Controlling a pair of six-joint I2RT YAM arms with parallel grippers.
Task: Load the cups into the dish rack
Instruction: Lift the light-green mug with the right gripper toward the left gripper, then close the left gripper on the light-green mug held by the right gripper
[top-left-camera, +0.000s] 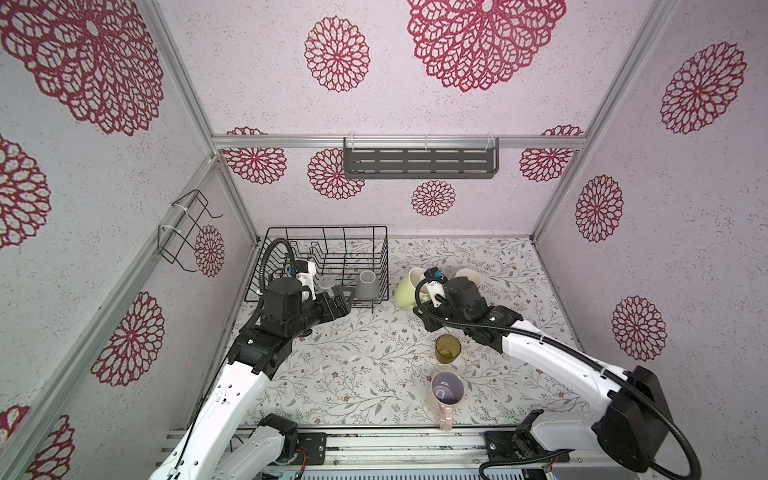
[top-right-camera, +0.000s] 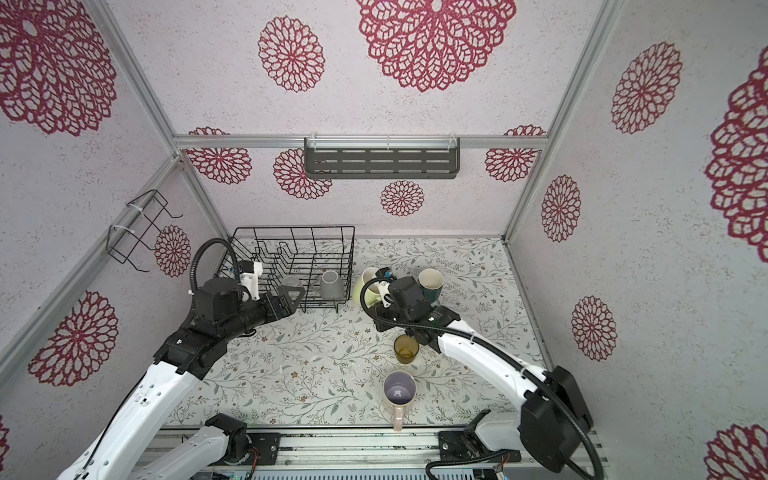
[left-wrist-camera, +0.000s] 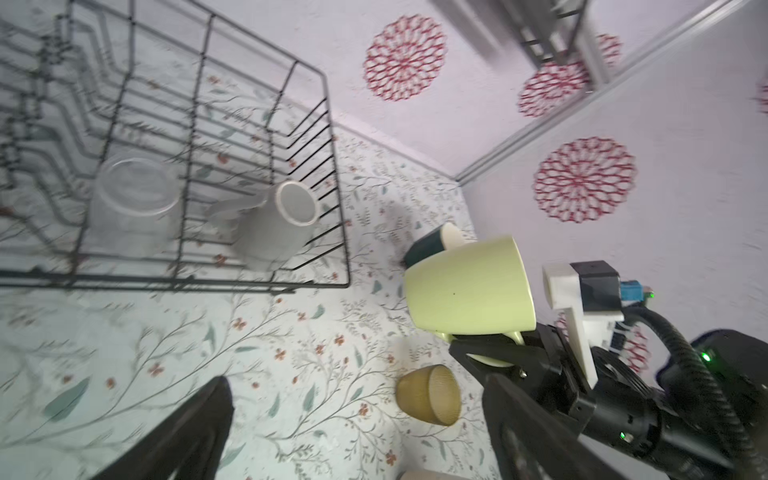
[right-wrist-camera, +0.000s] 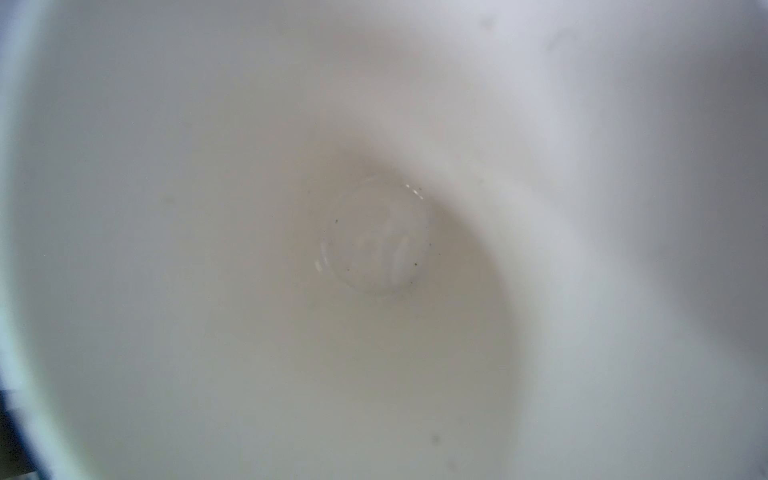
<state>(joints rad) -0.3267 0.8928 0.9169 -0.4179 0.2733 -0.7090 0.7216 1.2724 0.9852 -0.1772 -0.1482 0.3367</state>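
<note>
Black wire dish rack, glossy ceramic yellow-green mug; textured amber glass tumbler

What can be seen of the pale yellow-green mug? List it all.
The pale yellow-green mug looks like glazed ceramic, cream-white inside. It is tipped on its side, base toward the dish rack, mouth facing the right wrist camera; the right gripper is shut on its handle. It is just right of the rack, beside the dark teal mug; whether it touches that mug or the table cannot be told.
</note>
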